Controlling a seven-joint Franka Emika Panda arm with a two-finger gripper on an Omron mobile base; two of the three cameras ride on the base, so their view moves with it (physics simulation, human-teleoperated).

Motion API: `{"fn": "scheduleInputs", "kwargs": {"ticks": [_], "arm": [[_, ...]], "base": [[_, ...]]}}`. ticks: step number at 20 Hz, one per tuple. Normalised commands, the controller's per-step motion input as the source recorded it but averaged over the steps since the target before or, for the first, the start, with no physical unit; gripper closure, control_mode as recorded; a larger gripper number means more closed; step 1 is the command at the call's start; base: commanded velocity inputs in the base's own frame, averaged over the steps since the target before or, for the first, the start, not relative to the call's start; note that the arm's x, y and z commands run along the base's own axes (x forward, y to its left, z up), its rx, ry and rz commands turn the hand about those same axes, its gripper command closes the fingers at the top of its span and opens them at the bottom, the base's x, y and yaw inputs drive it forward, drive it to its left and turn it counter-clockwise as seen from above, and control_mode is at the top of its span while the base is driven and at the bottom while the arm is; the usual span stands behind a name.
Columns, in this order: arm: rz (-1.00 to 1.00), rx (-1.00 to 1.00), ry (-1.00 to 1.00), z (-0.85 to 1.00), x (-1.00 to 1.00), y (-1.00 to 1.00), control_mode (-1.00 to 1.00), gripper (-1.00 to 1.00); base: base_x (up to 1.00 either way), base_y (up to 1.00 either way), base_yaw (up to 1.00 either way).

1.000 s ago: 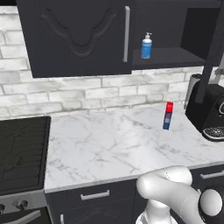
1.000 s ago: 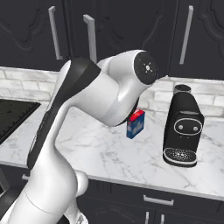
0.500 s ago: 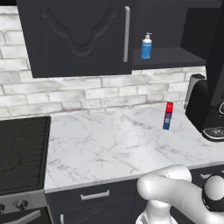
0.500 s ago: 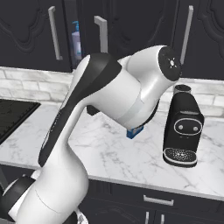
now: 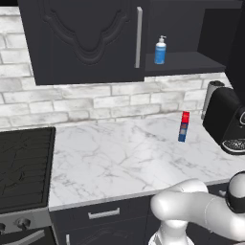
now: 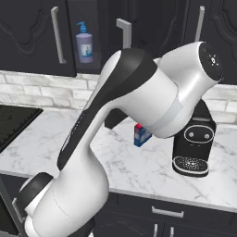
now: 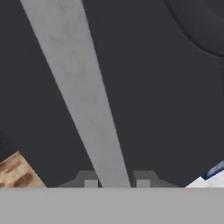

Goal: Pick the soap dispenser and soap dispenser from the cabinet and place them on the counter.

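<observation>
- Soap dispenser, small bright-blue bottle with white pump: stands upright on the shelf of the open compartment of the cabinet, just right of the closed door's long silver bar handle.
- Second soap dispenser, greyish-purple with blue pump: seen in the right base view, upright inside the same dark cabinet, between two silver handles.
- Neither dispenser is on the worktop; both sit well above it.
- End effector: in the hand view its two grey fingertips stand on either side of a silver bar handle against a dark cabinet door panel. The tips sit just beside the bar with a narrow gap between them; whether they press on the bar, I cannot tell.
- Worktop: white marble slab with grey veins, dark drawer fronts below.
- Slim red-topped blue box: upright on the worktop toward its right, near the coffee machine but apart from it.
- Black coffee machine: at the right end of the worktop.
- Black stovetop: adjoins the worktop on its left.
- White brick wall: runs behind, between worktop and cabinet.
</observation>
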Motion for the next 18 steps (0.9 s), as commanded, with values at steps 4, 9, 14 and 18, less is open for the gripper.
{"fn": "scheduleInputs", "kwargs": {"ticks": [4, 9, 14, 18], "arm": [[0.0, 0.01, 0.08, -0.01, -0.12, -0.22, -1.0, 1.0], [0.0, 0.0, 0.07, -0.01, -0.08, -0.16, -1.0, -1.0], [0.0, 0.0, 0.06, -0.05, -0.14, -0.21, -1.0, -1.0], [0.0, 0.0, -0.02, -0.01, -0.21, -0.16, -1.0, -1.0]], "base": [[0.0, 0.0, 0.0], [0.0, 0.0, 0.0], [0.0, 0.0, 0.0], [0.0, 0.0, 0.0]]}}
